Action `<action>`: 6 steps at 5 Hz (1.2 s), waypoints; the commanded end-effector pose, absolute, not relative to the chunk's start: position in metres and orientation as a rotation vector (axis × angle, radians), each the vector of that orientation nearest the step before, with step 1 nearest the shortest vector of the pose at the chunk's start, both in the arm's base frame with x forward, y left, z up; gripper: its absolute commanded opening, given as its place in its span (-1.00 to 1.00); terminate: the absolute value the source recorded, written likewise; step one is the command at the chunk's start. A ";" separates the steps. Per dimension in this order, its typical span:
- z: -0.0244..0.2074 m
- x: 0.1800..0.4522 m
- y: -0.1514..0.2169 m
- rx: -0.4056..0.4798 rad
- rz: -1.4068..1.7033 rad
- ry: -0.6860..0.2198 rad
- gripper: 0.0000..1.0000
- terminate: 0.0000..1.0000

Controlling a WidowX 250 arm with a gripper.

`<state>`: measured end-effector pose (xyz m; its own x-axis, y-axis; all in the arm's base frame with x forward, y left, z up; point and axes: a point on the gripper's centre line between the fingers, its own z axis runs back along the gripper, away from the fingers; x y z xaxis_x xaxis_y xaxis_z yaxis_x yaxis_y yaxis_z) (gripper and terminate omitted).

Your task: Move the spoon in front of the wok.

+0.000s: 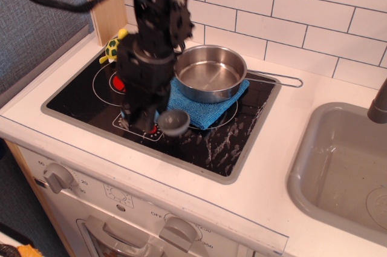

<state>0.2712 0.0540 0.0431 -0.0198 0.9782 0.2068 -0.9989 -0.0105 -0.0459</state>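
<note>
Grey spoon (173, 122) bowl, lifted, near edge of blue cloth (205, 104), in front of steel wok (210, 73). Jaws: closed on handle, apparently. Gripper (140, 121) over hob. Rec: lift further, carry spoon back left, toward turtle.

Toy turtle (112, 48) on stovetop (78, 97); grey sink (338, 166) right.

The wok (210, 73) sits on a cloth (205, 107). The spoon (172, 122) is held up before it, the turtle (111, 49) left behind.
</note>
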 end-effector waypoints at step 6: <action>0.071 0.353 0.132 0.144 0.288 -0.254 -1.00 -1.00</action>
